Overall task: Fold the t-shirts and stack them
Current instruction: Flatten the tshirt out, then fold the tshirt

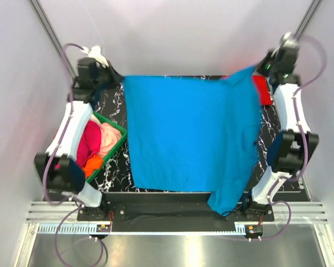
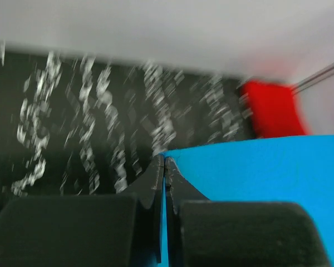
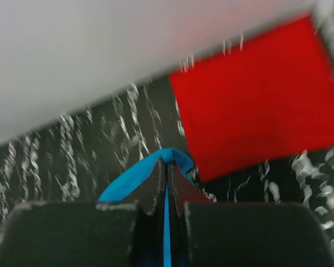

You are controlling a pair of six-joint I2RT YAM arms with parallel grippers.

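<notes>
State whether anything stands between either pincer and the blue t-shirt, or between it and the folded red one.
Nothing visible does. The left pincer and right pincer each grip a far corner of the blue t-shirt; the red t-shirt lies beside its right corner.

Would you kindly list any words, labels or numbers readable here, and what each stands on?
None can be read. The blue t-shirt, the red t-shirt and the green basket are plain; the wrist views are blurred, and the marks on the near rail are too small.
</notes>
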